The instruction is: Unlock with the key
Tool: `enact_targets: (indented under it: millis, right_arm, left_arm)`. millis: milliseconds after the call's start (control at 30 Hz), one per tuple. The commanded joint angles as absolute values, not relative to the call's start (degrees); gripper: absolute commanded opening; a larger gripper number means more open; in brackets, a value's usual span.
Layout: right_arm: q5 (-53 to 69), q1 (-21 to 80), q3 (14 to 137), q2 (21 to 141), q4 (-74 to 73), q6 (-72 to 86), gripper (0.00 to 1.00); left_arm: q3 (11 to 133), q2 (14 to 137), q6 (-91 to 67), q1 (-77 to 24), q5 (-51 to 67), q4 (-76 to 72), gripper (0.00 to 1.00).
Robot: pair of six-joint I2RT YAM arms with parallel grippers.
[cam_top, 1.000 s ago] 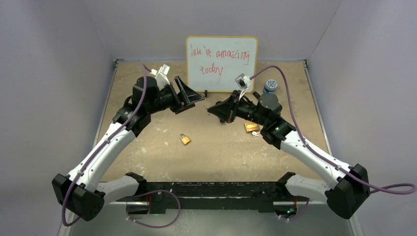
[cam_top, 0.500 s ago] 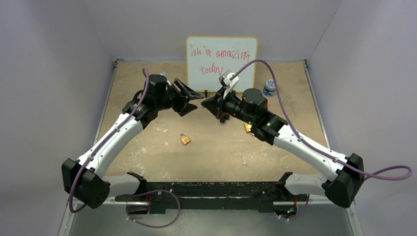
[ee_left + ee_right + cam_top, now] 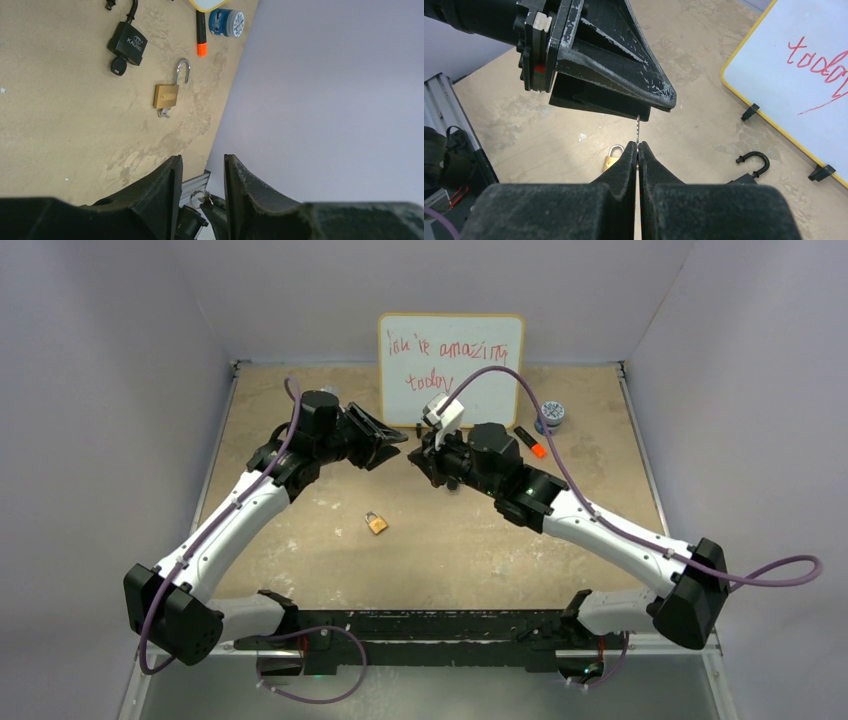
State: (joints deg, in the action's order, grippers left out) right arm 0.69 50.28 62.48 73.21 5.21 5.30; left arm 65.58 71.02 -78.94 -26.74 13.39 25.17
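Key point(image 3: 638, 127), just one, sticks out of the clenched right gripper point(image 3: 637, 146) above the middle of the table point(image 3: 450, 550). The left gripper point(image 3: 201, 159) faces it, jaws a little apart. Three locks lie below: a small brass padlock point(image 3: 376, 523), an open brass padlock point(image 3: 166, 96) and a black padlock point(image 3: 128, 43).

Whiteboard point(image 3: 450, 368) with red handwriting at upper centre, propped on tan worktop point(image 3: 300, 540), small blue-and-white jar point(image 3: 551, 414) right of it, orange-capped black marker point(image 3: 530, 442) just below jar.

Pale lilac walls point(image 3: 100, 390) enclose a worn, stained tan table point(image 3: 320, 570) under even light; a yellow-framed whiteboard point(image 3: 490, 335) stands at the back.
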Motion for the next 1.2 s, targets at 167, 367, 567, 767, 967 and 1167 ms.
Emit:
enact_targets:
  millis: [167, 367, 567, 767, 967, 1167]
  right_arm:
    - [-2.8, 51.3, 67.9, 76.0, 3.5, 2.6, 0.00]
    - [-3.1, 51.6, 68.6, 77.2, 3.1, 2.5, 0.00]
    - [-4.2, 51.6, 69.3, 78.0, 3.0, 3.4, 0.00]
    - [-4.3, 51.7, 69.9, 78.6, 2.5, 4.6, 0.00]
    - [-0.5, 51.6, 68.0, 77.2, 2.3, 9.3, 0.26]
    - [8.4, 48.9, 65.2, 72.0, 5.6, 18.6, 0.74]
  left_arm:
    - [66.8, 70.5, -78.6, -26.7, 15.0, 25.2, 0.36]
    - [66.6, 70.5, -78.2, -26.7, 15.6, 25.0, 0.22]
    - [66.5, 71.5, -77.9, -26.8, 17.5, 25.4, 0.19]
    - [65.5, 71.1, -77.8, -26.8, 17.2, 25.0, 0.02]
    - [66.0, 70.8, -73.1, -26.8, 16.3, 22.2, 0.00]
    - [66.4, 68.8, -58.1, -26.8, 17.6, 11.6, 0.00]
